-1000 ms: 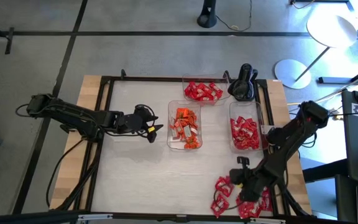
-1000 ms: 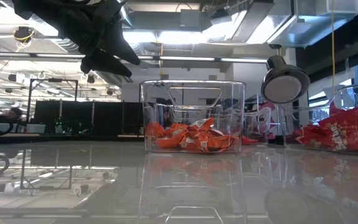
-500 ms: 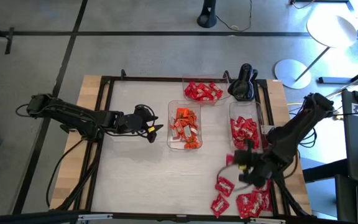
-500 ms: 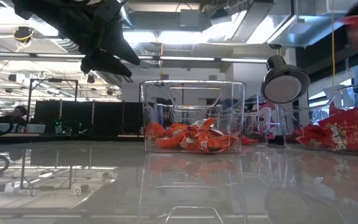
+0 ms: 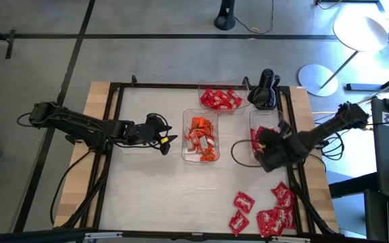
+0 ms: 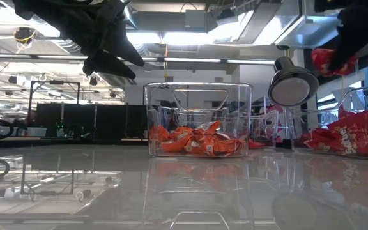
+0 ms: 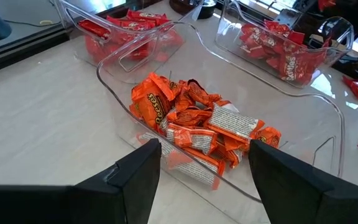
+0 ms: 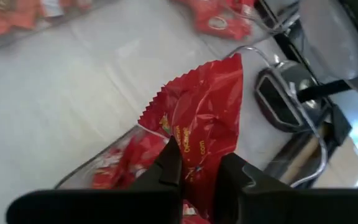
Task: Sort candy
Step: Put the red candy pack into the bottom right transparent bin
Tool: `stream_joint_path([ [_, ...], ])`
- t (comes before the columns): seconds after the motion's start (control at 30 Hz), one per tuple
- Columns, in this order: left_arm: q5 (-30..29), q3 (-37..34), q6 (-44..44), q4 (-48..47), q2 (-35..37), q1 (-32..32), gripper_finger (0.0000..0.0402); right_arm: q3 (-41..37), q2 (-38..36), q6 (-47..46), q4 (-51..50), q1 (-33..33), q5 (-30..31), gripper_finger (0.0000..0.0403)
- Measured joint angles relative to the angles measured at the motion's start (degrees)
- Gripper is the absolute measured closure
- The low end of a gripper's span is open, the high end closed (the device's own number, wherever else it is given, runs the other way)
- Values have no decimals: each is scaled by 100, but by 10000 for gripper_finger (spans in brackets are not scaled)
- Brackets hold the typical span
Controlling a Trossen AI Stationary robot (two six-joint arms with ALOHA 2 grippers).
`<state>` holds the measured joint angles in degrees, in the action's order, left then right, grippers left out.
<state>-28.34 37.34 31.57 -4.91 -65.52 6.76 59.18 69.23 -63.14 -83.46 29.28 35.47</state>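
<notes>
A pale table (image 5: pixel 147 196) with a black frame holds three clear plastic trays (image 5: pixel 200 138) of candy near its middle and right. Loose red candy (image 5: pixel 265 214) lies on its near right corner.

The red candy (image 8: pixel 205 127) has its lower end hidden between the right gripper (image 8: pixel 199 169) fingers; its print is perhaps too blurred to read. The loose candy pile (image 5: pixel 270 214) is cut off by the high view's bottom edge.

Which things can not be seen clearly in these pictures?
- Print on the held candy: right wrist view, blurred and hard to read.
- Right pincer: high view, fingertips hidden under its own wrist.
- Loose candy pile: high view, cut off by the table's frame.
</notes>
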Motion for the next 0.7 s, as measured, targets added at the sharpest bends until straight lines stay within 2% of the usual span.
stream_joint_path([
  [0.1, 0, -2, 0, 0, 0, 0, 169, 0, 0, 193, -18, -327, -277, 333],
  [0.23, 0, -1, -2, -1, 0, 0, 169, 0, 0, 336, -59, -583, -508, 261],
  [0.4, 0, -2, -2, -10, 0, 0, 169, 0, 1, 338, 123, -564, -755, 179],
  [0.53, 0, -1, -2, -13, 0, 0, 169, -2, 1, 536, 1075, -235, -1145, 146],
  [0.7, -2, -2, -2, -13, 0, 0, 169, -2, 203, 1436, 3063, 648, -1548, 135],
])
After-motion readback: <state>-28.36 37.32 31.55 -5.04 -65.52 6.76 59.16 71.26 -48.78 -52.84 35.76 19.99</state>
